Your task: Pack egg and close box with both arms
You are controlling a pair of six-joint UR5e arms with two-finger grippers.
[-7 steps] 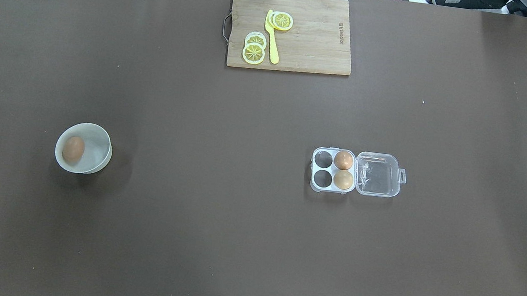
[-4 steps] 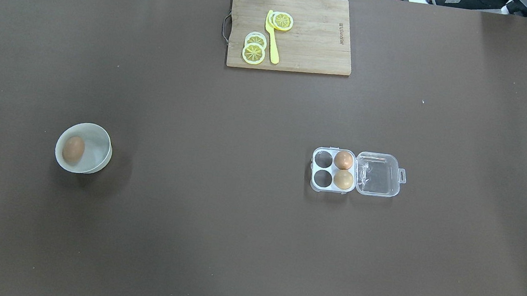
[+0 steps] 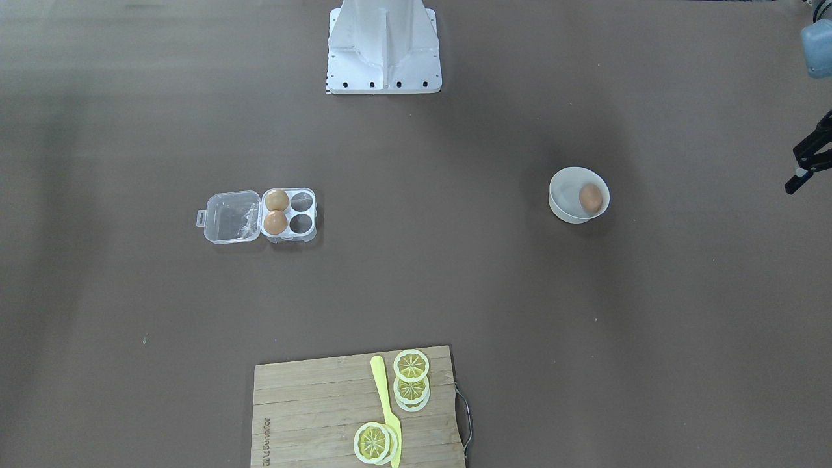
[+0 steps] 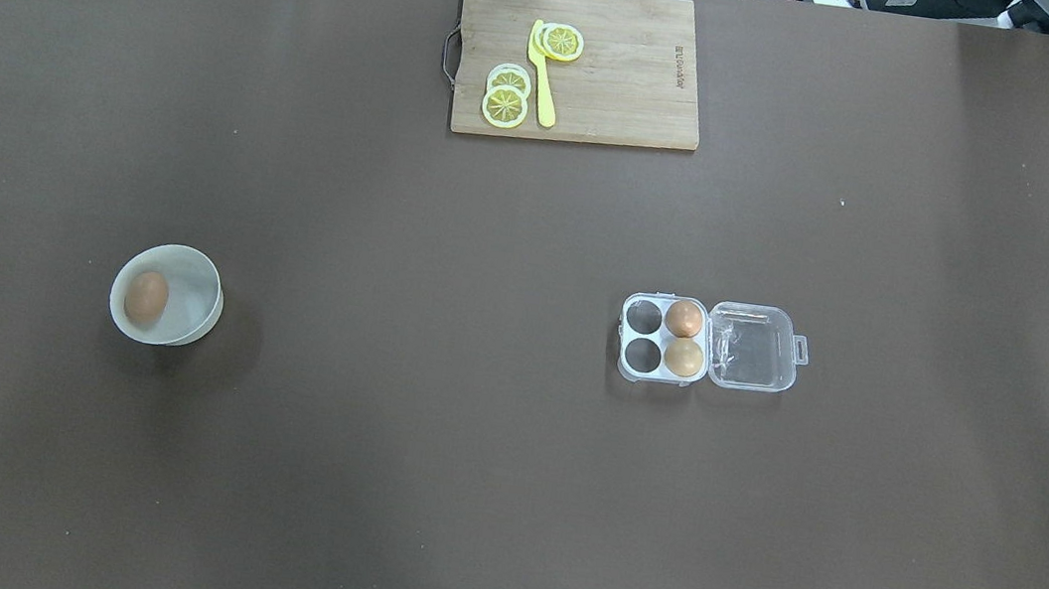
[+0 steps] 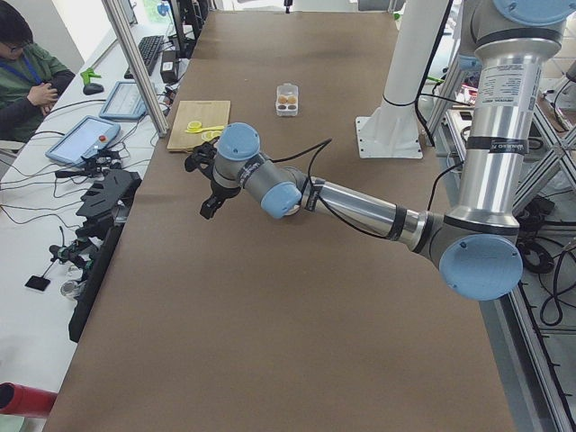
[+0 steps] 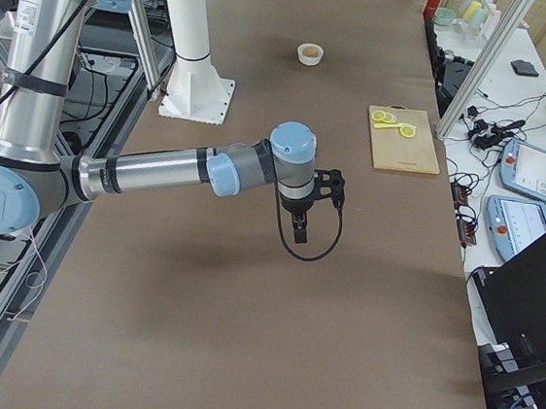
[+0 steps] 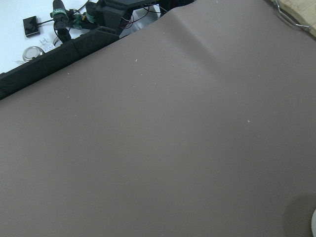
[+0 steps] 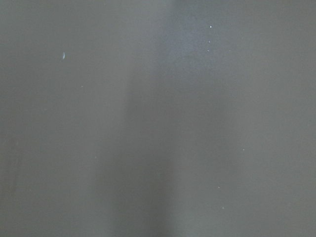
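Observation:
One light-brown egg (image 4: 146, 297) lies in a round white bowl (image 4: 197, 286) at the table's left. The clear box (image 4: 628, 365) stands at centre right, its lid (image 4: 751, 347) laid open to the right. Two more eggs fill the cells beside the hinge, and the two left cells are empty. My left gripper (image 3: 801, 170) hangs above the table outside the bowl, cut off by the front view's edge, but it is open. My right gripper (image 6: 299, 235) shows only in the right side view, over bare table well short of the box; I cannot tell its state.
A wooden cutting board (image 4: 629, 97) with lemon slices (image 4: 505, 104) and a yellow knife (image 4: 541, 76) lies at the far edge. The white pedestal (image 3: 383, 45) stands at the robot's side. A person (image 5: 22, 72) sits beyond the table's far edge.

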